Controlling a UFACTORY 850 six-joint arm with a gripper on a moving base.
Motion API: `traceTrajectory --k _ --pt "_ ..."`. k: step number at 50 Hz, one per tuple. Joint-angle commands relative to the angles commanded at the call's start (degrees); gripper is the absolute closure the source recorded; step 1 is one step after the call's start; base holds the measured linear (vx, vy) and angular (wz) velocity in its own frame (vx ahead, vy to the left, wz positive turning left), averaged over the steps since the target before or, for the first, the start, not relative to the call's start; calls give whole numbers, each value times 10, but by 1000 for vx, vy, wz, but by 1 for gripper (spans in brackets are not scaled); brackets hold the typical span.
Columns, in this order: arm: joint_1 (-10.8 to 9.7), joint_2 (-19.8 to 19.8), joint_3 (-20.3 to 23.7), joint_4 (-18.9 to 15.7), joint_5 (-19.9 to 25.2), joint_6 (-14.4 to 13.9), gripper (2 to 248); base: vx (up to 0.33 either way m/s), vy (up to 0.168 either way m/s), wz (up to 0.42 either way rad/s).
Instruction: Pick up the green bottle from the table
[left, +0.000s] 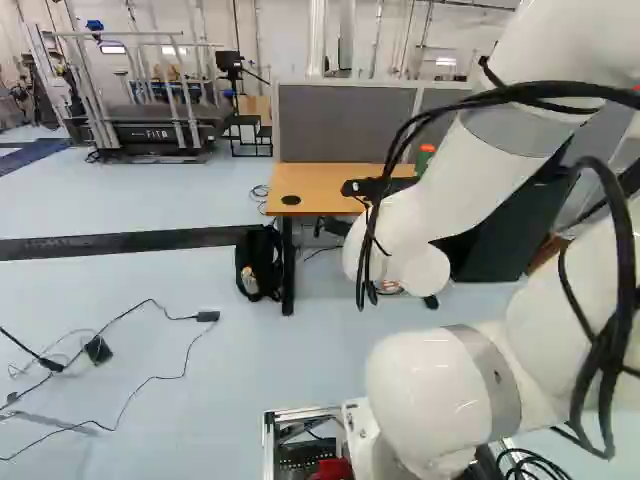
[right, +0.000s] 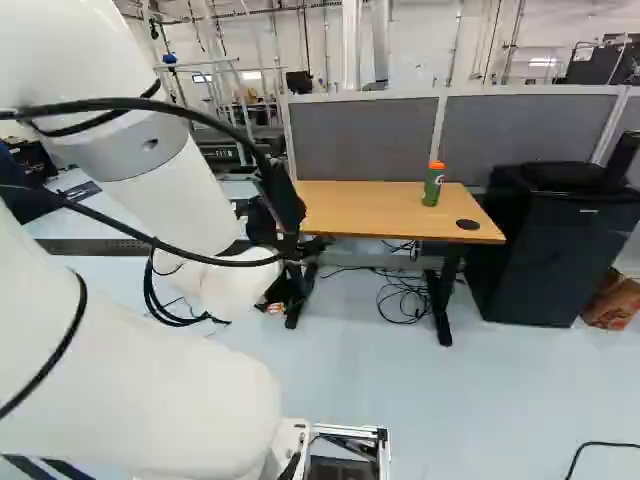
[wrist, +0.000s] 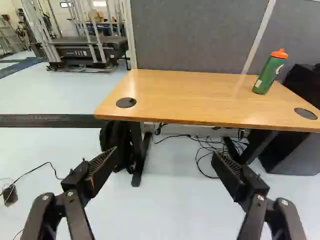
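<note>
Lab: treadmill (wrist: 82, 51), wooden table (wrist: 190, 95), grey partitions (right: 360, 140), floor cables (left: 150, 378).

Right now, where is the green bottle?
In the right base view, the green bottle stands upright on the wooden table, near its back edge, just behind the right-hand black round cap.

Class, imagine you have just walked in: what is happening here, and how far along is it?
A white robot arm has its black gripper open and empty, short of a wooden table. Nothing is being handled. The green bottle it is meant to pick up stands upright on that table, its orange cap on, near one of the round black inserts.
</note>
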Motion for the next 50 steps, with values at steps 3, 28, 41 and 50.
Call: traceTrajectory --k 3,28,41,50 --pt "0 0 0 0 0 0 3 0 0 0" --pt "0 0 0 0 0 0 3 0 0 0" --pt "0 0 0 0 0 0 3 0 0 0" --pt "0 0 0 0 0 0 3 0 0 0"
